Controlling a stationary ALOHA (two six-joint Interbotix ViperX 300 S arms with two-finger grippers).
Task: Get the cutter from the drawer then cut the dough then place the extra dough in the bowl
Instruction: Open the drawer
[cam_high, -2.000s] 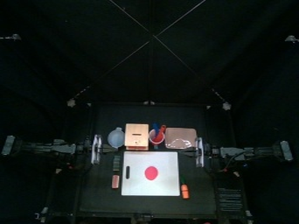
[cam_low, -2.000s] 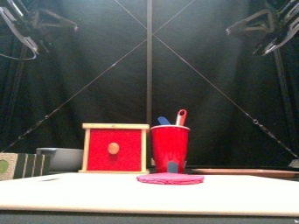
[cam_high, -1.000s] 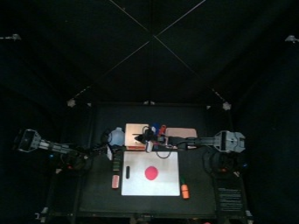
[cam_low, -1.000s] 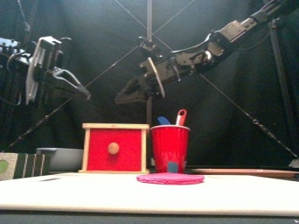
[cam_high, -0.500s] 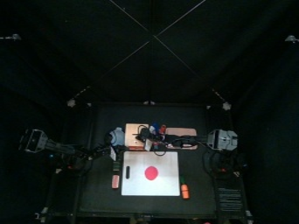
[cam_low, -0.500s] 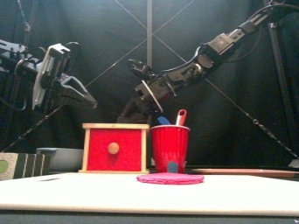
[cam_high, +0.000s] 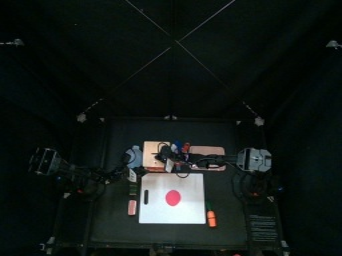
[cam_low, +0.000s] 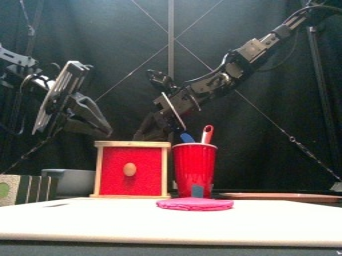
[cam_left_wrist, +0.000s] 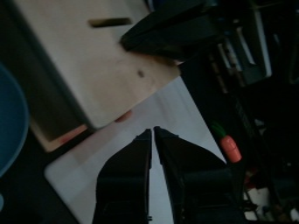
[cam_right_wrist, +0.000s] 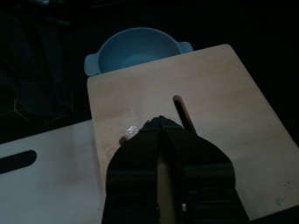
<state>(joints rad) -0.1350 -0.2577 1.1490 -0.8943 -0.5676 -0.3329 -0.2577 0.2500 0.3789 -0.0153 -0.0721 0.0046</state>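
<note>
Although 2 arms reach in over the black table (cam_high: 107, 228), neither holds anything. The right arm (cam_low: 247, 52) slants down from the right toward the wooden box (cam_low: 132, 144). The right gripper (cam_right_wrist: 163, 124) hangs just above the box's top beside its slot, jaws pressed together with nothing between them. The left arm (cam_high: 56, 163) comes in to the left of the box. The left gripper (cam_left_wrist: 153, 133) hovers above the box's front-left, its jaws only a thin slit apart and empty.

The white cutting board (cam_high: 152, 212) lies flat directly in front of the box. The box's red drawer front (cam_low: 144, 182) faces forward and sits pushed in; the cutter cannot be seen. The pink tray (cam_high: 207, 163) lies to the right of the box, and the blue-grey bowl (cam_right_wrist: 135, 48) sits just to its left. The red cup (cam_low: 194, 170) stands just beside the box's right side. The 1 red dough disc (cam_high: 171, 196) lies whole on the board, in front of the box. An orange toy (cam_high: 211, 216) lies off the board, in front of the box and to its right. 1 blue knife (cam_low: 187, 138) and 1 red knife (cam_low: 206, 133) stand in the cup, their ends higher than the box's top.
</note>
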